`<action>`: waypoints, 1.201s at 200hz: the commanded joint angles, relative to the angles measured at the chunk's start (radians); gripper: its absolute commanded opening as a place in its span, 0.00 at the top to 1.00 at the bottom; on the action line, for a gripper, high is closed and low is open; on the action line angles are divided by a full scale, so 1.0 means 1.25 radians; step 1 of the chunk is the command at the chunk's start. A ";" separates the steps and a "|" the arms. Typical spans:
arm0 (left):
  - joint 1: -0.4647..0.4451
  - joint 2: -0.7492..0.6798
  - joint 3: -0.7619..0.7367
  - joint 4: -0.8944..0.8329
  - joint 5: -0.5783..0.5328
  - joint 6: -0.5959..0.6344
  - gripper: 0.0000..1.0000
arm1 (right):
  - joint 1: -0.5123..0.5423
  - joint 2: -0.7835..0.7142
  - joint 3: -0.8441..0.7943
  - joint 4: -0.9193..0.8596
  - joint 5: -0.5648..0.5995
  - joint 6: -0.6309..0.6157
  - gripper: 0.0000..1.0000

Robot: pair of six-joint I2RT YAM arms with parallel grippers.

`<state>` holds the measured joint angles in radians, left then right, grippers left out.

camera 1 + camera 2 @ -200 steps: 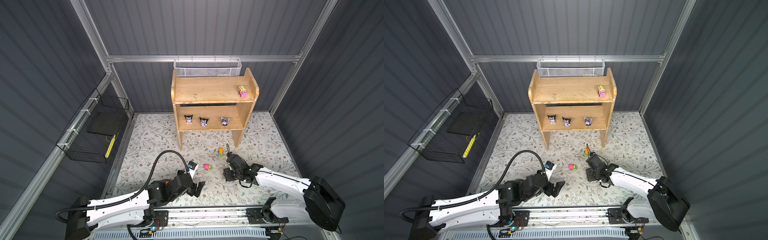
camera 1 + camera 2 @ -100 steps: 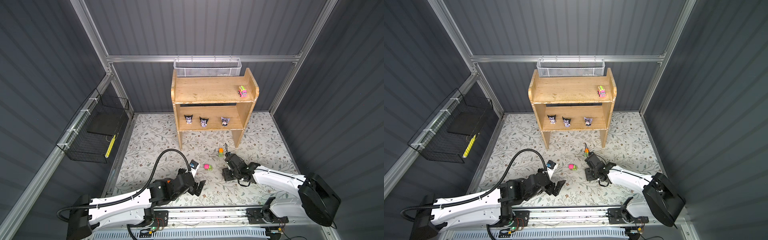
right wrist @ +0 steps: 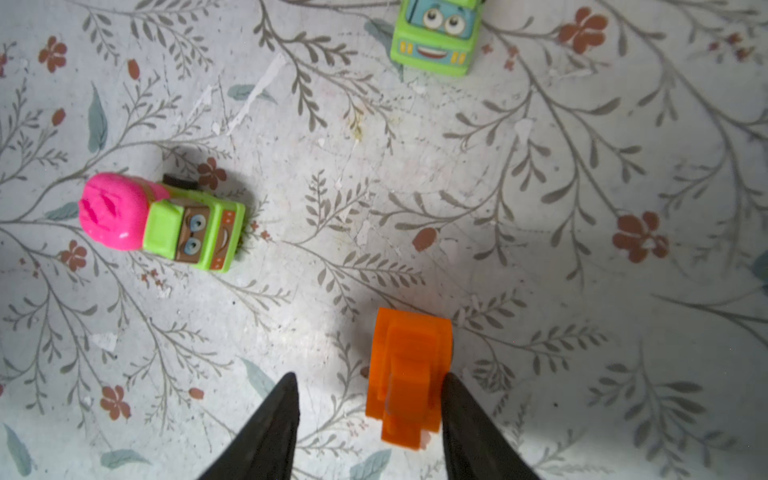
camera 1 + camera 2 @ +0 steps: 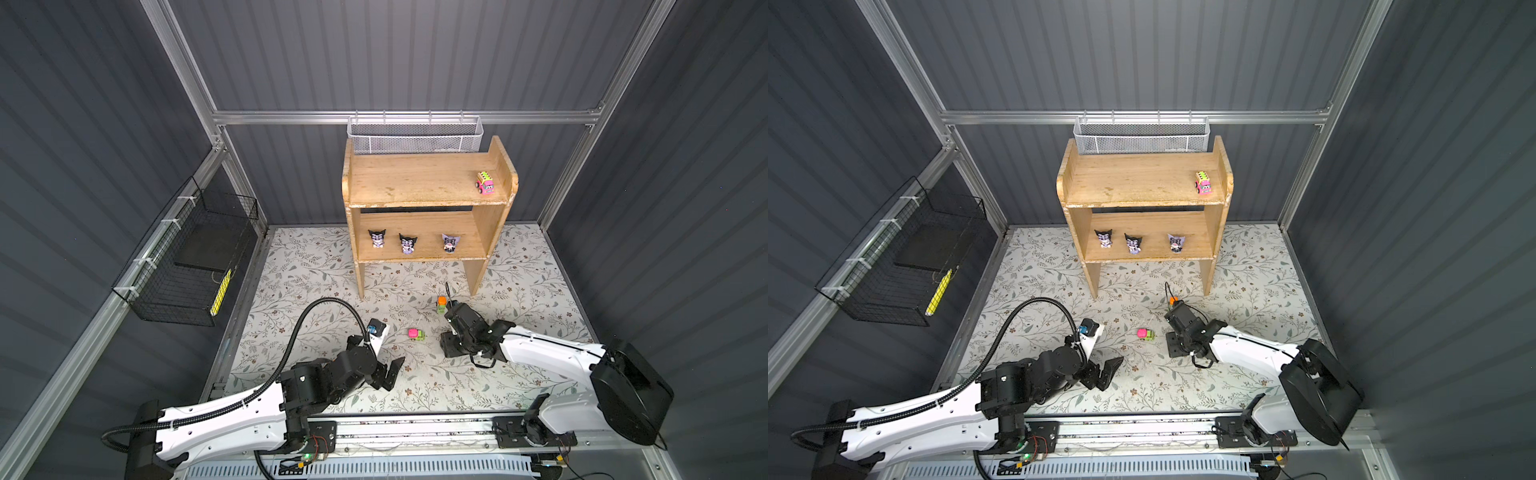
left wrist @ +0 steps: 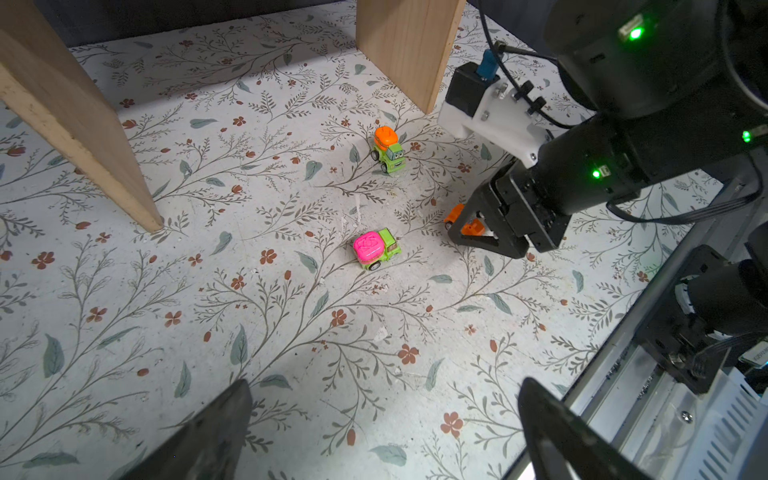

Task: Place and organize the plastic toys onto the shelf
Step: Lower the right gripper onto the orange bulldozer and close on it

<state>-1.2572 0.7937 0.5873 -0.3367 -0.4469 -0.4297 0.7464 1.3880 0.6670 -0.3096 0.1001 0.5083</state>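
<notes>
At three o'clock of the pink car (image 4: 415,333), my right claw (image 3: 370,379) straddles the orange car (image 3: 409,357), jaws apart; light, slick-looking, so pinch flat flanks.

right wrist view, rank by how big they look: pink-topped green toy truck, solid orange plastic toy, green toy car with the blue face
1. pink-topped green toy truck
2. solid orange plastic toy, helped by nearness to the camera
3. green toy car with the blue face, cropped by the frame, rank unsure

Shelf (image 4: 415,183): worn, matt wood. Pink-green car (image 3: 166,224) and orange car (image 3: 409,365): smooth glossy plastic. Floral floor (image 5: 291,353): matt, scuffed.
</notes>
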 commanded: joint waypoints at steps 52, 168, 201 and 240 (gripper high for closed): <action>-0.004 -0.022 -0.002 -0.032 -0.016 0.001 0.00 | 0.007 0.013 -0.001 -0.038 0.048 0.052 0.49; -0.004 -0.051 -0.006 -0.060 -0.018 -0.008 0.00 | 0.031 0.055 -0.010 -0.007 0.062 0.072 0.56; -0.004 -0.059 -0.007 -0.066 -0.022 -0.008 0.00 | 0.036 0.055 -0.006 -0.013 0.076 0.073 0.61; -0.004 -0.059 -0.002 -0.070 -0.024 -0.002 0.00 | 0.037 0.053 0.005 -0.031 0.092 0.072 0.65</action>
<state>-1.2572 0.7319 0.5869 -0.4034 -0.4564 -0.4305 0.7876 1.4509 0.6643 -0.3172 0.1833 0.5880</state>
